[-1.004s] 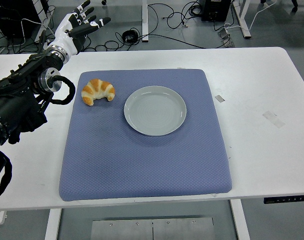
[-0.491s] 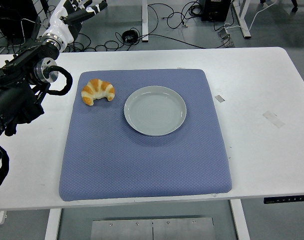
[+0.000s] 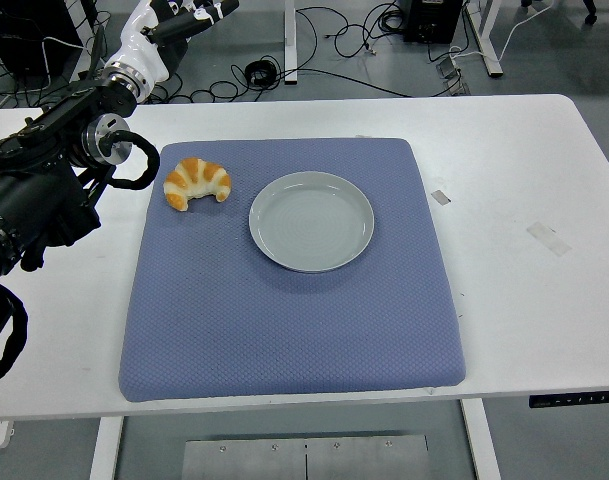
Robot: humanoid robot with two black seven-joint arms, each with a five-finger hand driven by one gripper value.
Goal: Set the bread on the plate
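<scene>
The bread (image 3: 196, 182), a croissant, lies on the blue mat (image 3: 284, 310) near its far left corner, just left of the empty grey plate (image 3: 311, 221) and apart from it. The left robot hand (image 3: 179, 20) hangs high beyond the desk's (image 3: 524, 180) far edge, well above and behind the bread, its fingers stretched out and released, grasping nothing. The black left arm (image 3: 44, 190) reaches in beside the mat's left side.

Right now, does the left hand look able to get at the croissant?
Probably yes: the left hand is raised beyond the table's far edge, and the croissant lies uncovered on the blue mat with nothing between.
</scene>
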